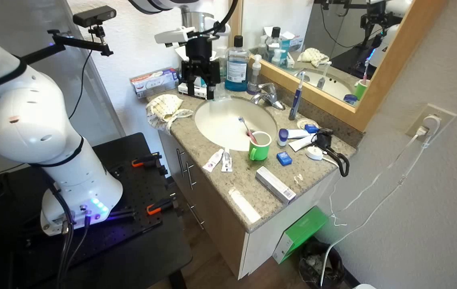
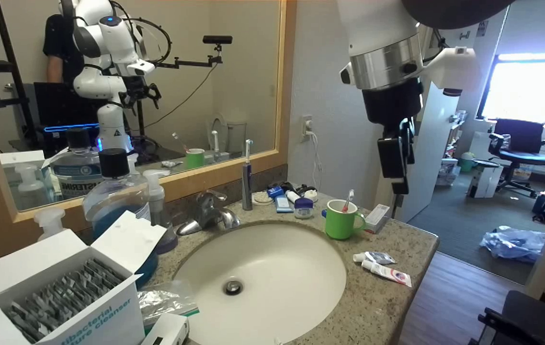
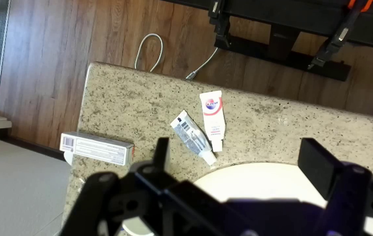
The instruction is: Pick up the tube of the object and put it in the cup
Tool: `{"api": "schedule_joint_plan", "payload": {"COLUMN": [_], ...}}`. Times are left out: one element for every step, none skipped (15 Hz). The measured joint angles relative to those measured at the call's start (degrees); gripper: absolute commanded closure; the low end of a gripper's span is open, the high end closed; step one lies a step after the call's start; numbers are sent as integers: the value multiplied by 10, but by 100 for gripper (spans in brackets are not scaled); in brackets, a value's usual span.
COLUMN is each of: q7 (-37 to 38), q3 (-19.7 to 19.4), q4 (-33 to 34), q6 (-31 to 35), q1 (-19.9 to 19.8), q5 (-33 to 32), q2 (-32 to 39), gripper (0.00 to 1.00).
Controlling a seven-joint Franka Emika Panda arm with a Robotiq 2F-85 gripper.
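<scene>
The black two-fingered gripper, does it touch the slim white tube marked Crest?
Apart. In both exterior views a gap is plain: the gripper hangs in the air; the tube lies on the speckled countertop.

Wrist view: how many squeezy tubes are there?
2: the Crest tube and, slanting beside it, the barcoded tube, both on the counter by the sink. The gripper may hide others.

Two tubes [image 2: 390,274] near green cup [image 2: 340,224].
</scene>
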Motion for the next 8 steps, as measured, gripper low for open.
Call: {"api": "schedule_joint_plan", "payload": {"q7": [0, 0, 0, 0, 0, 0, 0, 0], "q3": [0, -1, -2, -3, -4, -5, -6, -7], "q4": [0, 0, 0, 0, 0, 0, 0, 0], "q6": [0, 0, 0, 1, 4, 14, 28, 42], "q1": [0, 1, 2, 2, 3, 4, 5, 6], "q5": [0, 0, 0, -1, -2, -3, -4, -5], "q2": [0, 0, 1, 3, 7, 13, 21, 29], "gripper": [0, 0, 0, 0, 0, 0, 0, 0]}}
